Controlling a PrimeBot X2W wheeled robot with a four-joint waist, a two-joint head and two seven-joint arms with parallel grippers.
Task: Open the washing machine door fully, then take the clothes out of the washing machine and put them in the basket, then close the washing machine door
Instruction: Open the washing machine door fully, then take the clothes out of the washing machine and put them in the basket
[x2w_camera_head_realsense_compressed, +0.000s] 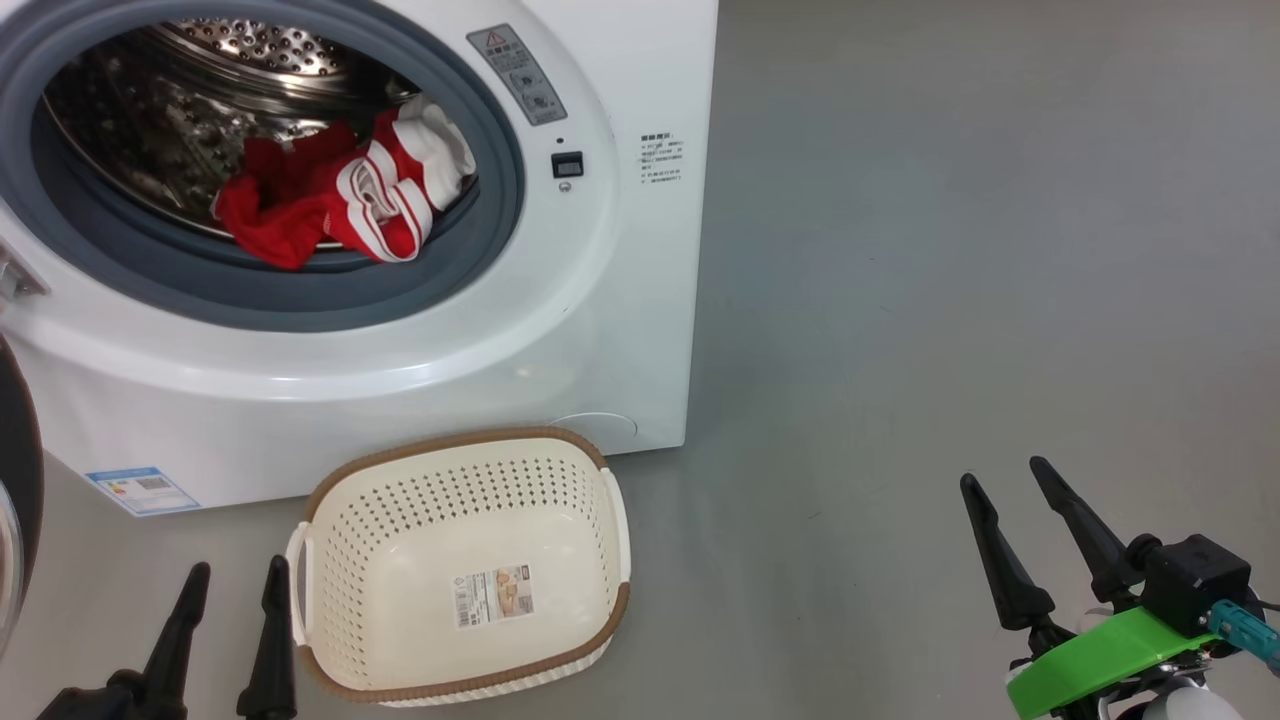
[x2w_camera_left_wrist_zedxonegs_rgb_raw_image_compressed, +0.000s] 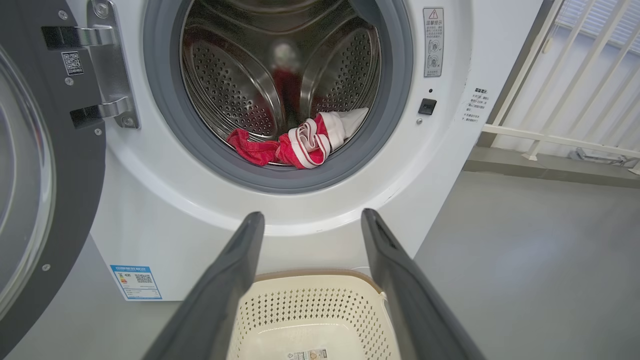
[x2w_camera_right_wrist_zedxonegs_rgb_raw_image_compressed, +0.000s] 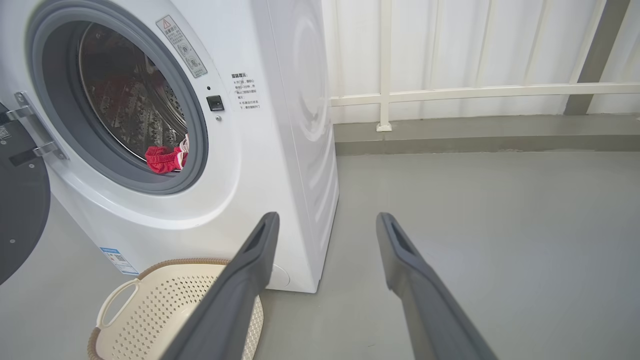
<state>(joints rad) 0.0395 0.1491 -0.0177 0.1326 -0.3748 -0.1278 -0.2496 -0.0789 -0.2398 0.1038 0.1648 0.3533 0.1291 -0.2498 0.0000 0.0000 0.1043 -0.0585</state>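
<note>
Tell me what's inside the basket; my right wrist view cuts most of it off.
Observer: The basket holds just a paper label on its bottom.
Operator: Good. Where's the left pincer?
Observer: The left pincer is open and holds nothing, low and just to the left of the basket.

The washing machine door (x2w_camera_left_wrist_zedxonegs_rgb_raw_image_compressed: 80, 190), left of the washing machine (x2w_camera_left_wrist_zedxonegs_rgb_raw_image_compressed: 165, 215), is cut off; the basket (x2w_camera_left_wrist_zedxonegs_rgb_raw_image_compressed: 310, 305) before it is not.
</note>
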